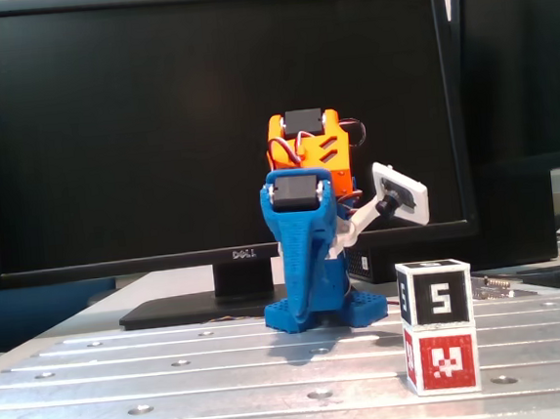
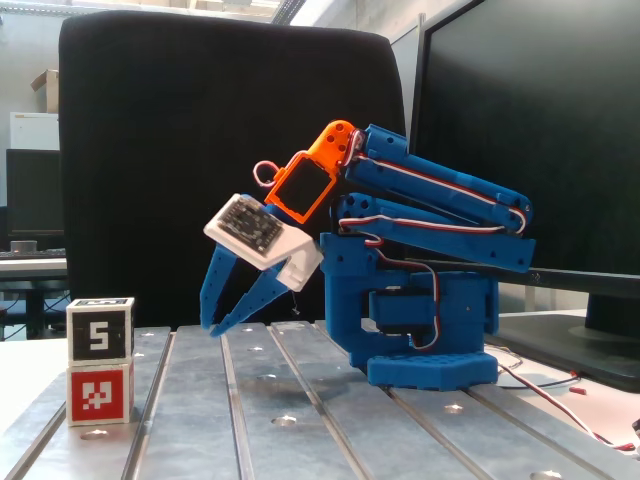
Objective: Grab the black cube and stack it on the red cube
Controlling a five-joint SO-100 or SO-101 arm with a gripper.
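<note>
**A:** Two cubes, one stack. Black cube (image 1: 436,294) sits square on top of the red cube (image 1: 441,358), digit 5 facing the camera, edges lined up. Same in both fixed views: black cube (image 2: 100,331) over red cube (image 2: 100,392).

**B:** Where on the worktop?

**A:** Near edge of the metal worktop (image 1: 177,375). Right of the arm base in one fixed view, far left of the slotted plate in the other fixed view (image 2: 320,420).

**B:** Hand?

**A:** Hand (image 2: 218,328) is shut, nothing in it. Two blue fingers (image 2: 250,300) point down and left, tips together, just above the worktop. Clear gap between hand and stack, no contact.

**B:** Arm pose?

**A:** Folded back over the blue base (image 2: 430,340). Orange wrist block (image 2: 315,180) is up high, white camera module (image 2: 255,228) mounted beside it. From the front view the hand is in plain sight in front of the arm (image 1: 309,256).

**B:** Background?

**A:** Dell monitor (image 1: 219,127) behind the arm, screen dark. Black chair back (image 2: 200,130) in the side view.
</note>
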